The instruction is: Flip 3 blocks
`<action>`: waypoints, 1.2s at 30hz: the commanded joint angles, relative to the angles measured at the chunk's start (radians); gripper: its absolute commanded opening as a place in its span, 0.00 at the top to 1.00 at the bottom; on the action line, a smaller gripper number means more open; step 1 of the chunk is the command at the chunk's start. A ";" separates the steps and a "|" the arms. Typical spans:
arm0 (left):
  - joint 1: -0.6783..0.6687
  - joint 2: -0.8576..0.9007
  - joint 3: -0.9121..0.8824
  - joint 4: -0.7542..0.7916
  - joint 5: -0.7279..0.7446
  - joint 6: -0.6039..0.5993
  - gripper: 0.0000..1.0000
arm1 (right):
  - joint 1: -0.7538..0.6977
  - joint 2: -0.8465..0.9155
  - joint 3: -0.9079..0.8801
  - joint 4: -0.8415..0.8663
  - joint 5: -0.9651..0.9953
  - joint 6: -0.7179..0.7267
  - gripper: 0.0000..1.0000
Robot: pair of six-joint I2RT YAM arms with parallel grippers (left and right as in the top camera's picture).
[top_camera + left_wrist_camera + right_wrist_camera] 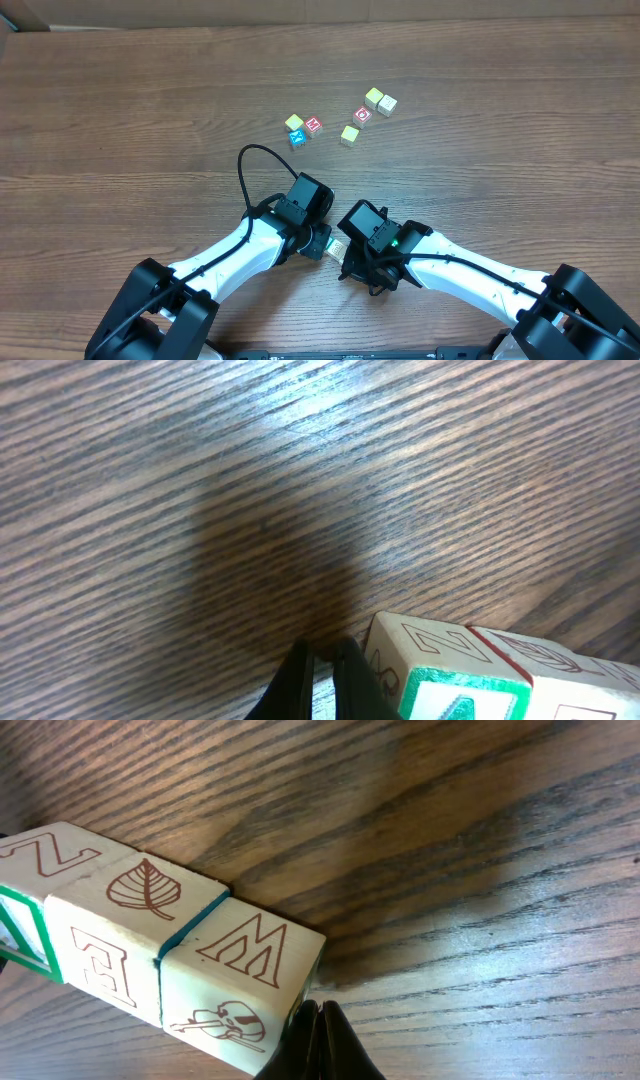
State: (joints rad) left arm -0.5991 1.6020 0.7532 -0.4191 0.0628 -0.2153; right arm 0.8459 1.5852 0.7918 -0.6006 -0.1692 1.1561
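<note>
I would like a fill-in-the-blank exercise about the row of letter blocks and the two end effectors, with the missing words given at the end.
1. The blocks lying in one row, side by side, number ___.
2. The middle block has a ___ drawn on its top face.
3. The end block beside the right end effector bears the letter ___ on top.
4. The left end effector and the right one are both ___.

Missing words: three; leaf; M; shut.

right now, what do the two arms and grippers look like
White tubular links, black joints. The left arm carries a looping black cable; the right arm shows a green light. The left gripper and right gripper end in thin black fingers.
</note>
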 commanded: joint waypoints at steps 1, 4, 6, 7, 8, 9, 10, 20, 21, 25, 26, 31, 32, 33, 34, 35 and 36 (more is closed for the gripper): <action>-0.010 0.013 -0.003 0.009 0.084 0.059 0.96 | 0.012 0.003 0.011 0.039 -0.031 0.027 0.96; -0.010 0.013 -0.003 0.008 0.083 0.082 0.96 | 0.012 0.003 0.011 0.039 -0.026 0.026 0.96; -0.010 0.013 -0.003 0.008 0.083 0.082 0.96 | 0.012 0.003 0.011 0.038 -0.017 0.026 0.96; -0.010 0.013 -0.003 0.008 0.083 0.082 0.96 | 0.012 0.003 0.011 0.035 -0.012 0.026 0.96; -0.010 0.013 -0.003 0.008 0.078 0.082 0.96 | 0.012 0.003 0.011 0.031 -0.008 0.027 0.96; -0.010 0.013 -0.003 0.008 0.067 0.081 0.96 | 0.012 0.003 0.011 0.029 -0.008 0.026 0.96; -0.010 0.013 -0.003 0.008 0.055 0.082 0.96 | 0.012 0.003 0.011 0.027 -0.008 0.027 0.96; -0.010 0.013 -0.003 0.017 0.023 0.085 0.96 | 0.012 0.017 0.011 0.024 -0.008 0.027 0.96; -0.010 0.013 -0.003 0.019 0.023 0.085 0.96 | 0.012 0.021 0.011 0.024 -0.008 0.027 0.96; -0.010 0.013 -0.003 0.020 0.021 0.085 0.96 | 0.012 0.042 0.011 0.021 -0.009 0.027 0.96; -0.010 0.013 -0.003 0.020 0.017 0.085 0.96 | 0.012 0.048 0.011 0.021 -0.008 0.027 0.96; -0.010 0.013 -0.005 0.019 0.010 0.089 0.96 | 0.012 0.059 0.011 0.027 -0.006 0.027 0.96; -0.010 0.014 -0.006 0.019 0.008 0.089 0.96 | 0.012 0.059 0.011 0.028 -0.005 0.027 0.96; -0.010 0.014 -0.006 0.019 0.007 0.089 0.96 | 0.012 0.059 0.011 0.027 -0.004 0.027 0.96; -0.010 0.014 -0.006 0.020 0.007 0.089 0.96 | 0.012 0.059 0.011 0.027 -0.004 0.027 0.96; -0.010 0.014 -0.006 0.020 0.007 0.090 0.96 | 0.012 0.059 0.011 0.027 -0.004 0.027 0.96; -0.010 0.015 -0.006 0.019 0.007 0.097 0.96 | 0.012 0.059 0.011 0.023 -0.004 0.027 0.96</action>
State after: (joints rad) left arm -0.6003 1.6051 0.7532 -0.4030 0.0486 -0.1459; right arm 0.8467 1.6264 0.7929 -0.5892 -0.1764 1.1782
